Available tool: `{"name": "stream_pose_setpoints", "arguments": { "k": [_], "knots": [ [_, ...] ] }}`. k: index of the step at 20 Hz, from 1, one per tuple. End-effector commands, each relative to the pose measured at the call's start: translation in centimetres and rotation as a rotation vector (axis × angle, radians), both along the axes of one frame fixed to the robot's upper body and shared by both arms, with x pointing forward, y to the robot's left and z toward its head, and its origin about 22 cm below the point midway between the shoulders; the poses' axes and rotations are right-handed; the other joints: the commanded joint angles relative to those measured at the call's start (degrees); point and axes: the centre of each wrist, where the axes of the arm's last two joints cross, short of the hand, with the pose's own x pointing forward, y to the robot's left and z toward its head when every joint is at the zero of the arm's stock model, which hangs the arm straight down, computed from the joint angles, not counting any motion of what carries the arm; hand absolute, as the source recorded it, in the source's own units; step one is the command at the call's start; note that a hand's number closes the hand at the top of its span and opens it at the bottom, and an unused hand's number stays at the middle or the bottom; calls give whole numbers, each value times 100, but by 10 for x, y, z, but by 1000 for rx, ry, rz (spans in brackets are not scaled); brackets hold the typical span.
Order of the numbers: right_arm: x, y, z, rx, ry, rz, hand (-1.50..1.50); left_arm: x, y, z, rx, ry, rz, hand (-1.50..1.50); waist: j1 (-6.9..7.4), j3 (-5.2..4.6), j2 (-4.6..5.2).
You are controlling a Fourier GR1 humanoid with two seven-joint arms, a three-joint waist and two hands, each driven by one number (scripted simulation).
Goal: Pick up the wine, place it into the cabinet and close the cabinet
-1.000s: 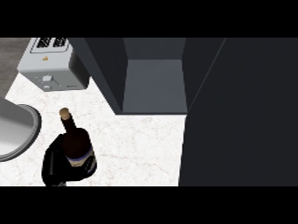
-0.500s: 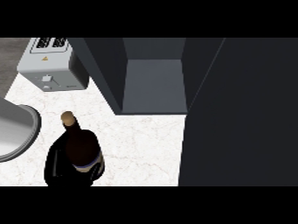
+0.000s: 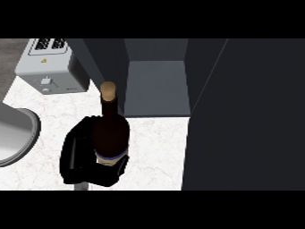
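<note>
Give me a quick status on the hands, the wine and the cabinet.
Left hand curled round the wine bottle, bottle upright. Right hand not in view. Cabinet open, shelf bare, just ahead of the bottle. Toaster off to the left, not in the path.

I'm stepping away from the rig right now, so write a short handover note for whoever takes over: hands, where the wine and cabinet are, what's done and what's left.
Left hand: black, curled round the dark glass wine bottle with a tan cork, holding it upright over the white marble counter.
Right hand: not in view.
Dark grey cabinet: open, interior shelf bare where visible, directly beyond and right of the bottle; its dark door stands open at the right.
Nearby: grey toaster at back left, grey round pot at left.
Done: bottle picked up.
Left: set the bottle inside the cabinet, release it, close the door.
</note>
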Motion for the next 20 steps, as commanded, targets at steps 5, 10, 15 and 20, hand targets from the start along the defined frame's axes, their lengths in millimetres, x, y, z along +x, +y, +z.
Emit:
{"name": "stream_pose_setpoints", "arguments": {
  "k": [5, 10, 15, 20],
  "knots": [
    [-32, -14, 27, 71, -59, 30, -150, 27, -33, 43, -25, 90, -18, 150, -14, -1, 22],
    [-27, -5, 20, 78, -56, 50, -150, 51, -61, 48, 7, 96, 43, 150, -31, -5, 29],
    [-33, -15, 24, 55, -43, 41, -150, 62, -77, 25, 60, 137, 60, 150, -81, -6, 38],
    [-33, -14, 25, 34, -53, 78, -150, 91, -79, 25, 109, 147, 105, 150, -94, -5, 39]
  ]
}}
